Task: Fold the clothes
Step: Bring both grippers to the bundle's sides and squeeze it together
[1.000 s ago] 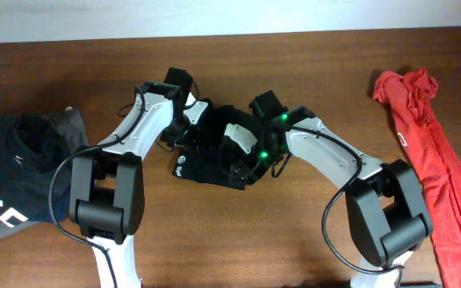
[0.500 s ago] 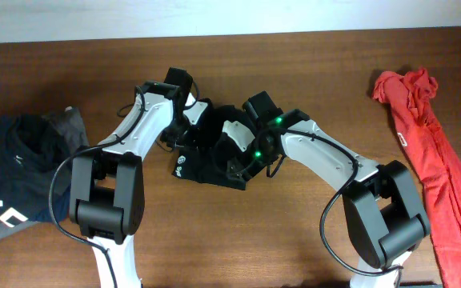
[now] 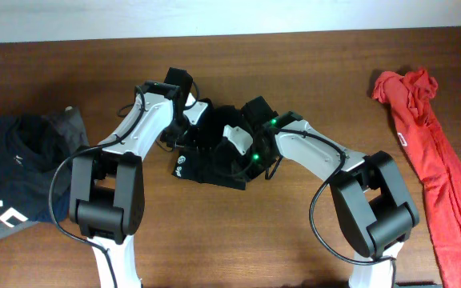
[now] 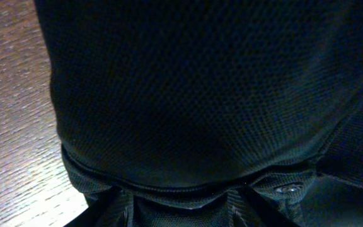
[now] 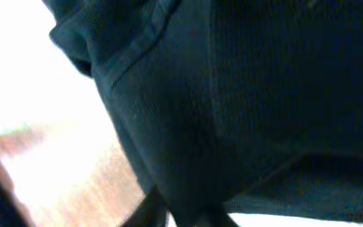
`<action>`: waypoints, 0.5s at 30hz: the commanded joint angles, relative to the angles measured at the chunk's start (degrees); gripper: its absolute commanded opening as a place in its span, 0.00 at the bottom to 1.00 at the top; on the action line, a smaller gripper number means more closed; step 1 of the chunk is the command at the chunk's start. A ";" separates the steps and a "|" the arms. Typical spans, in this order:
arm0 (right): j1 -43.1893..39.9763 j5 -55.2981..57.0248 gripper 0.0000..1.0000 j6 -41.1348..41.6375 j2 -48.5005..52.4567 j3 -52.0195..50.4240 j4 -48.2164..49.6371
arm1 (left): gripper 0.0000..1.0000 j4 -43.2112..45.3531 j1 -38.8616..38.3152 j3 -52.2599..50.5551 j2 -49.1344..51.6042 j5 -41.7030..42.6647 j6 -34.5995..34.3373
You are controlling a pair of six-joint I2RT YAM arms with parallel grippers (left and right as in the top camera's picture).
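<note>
You have three garments in plain sight on one counter [image 3: 238, 232]: one black garment [image 3: 214, 164] in the middle, one navy garment [image 3: 14, 168] at the left and one red garment [image 3: 430, 152] at the right. One strip of grey fabric [image 3: 74, 122] beside the navy one may be a fourth. You have two arms: the left arm [image 3: 134, 132] and the right arm [image 3: 318, 152].

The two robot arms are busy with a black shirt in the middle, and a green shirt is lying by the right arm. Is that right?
Not quite: that is a red shirt lying by the right arm, not a green one, as the overhead view shows. The rest holds: both arms are at the black shirt in the middle.
</note>
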 commanded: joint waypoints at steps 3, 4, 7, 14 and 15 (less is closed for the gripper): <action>0.31 -1.51 0.04 -0.48 -5.07 -0.35 -1.46 | 0.48 -0.26 0.02 -0.74 0.52 0.85 1.11; 0.33 -0.07 0.04 0.24 -6.36 -0.35 -2.03 | 0.49 -0.28 0.02 -0.74 0.52 0.87 1.11; 0.33 4.50 0.04 0.42 -9.31 -0.35 -5.01 | 0.49 -0.33 0.02 -0.74 0.52 0.87 1.11; 0.33 12.98 0.04 0.39 -11.47 -0.35 -11.43 | 0.49 -0.28 0.04 -0.74 0.52 0.85 1.11; 0.33 13.44 0.04 0.31 -11.41 -0.37 -12.13 | 0.53 -0.31 0.04 -0.74 0.52 0.85 1.11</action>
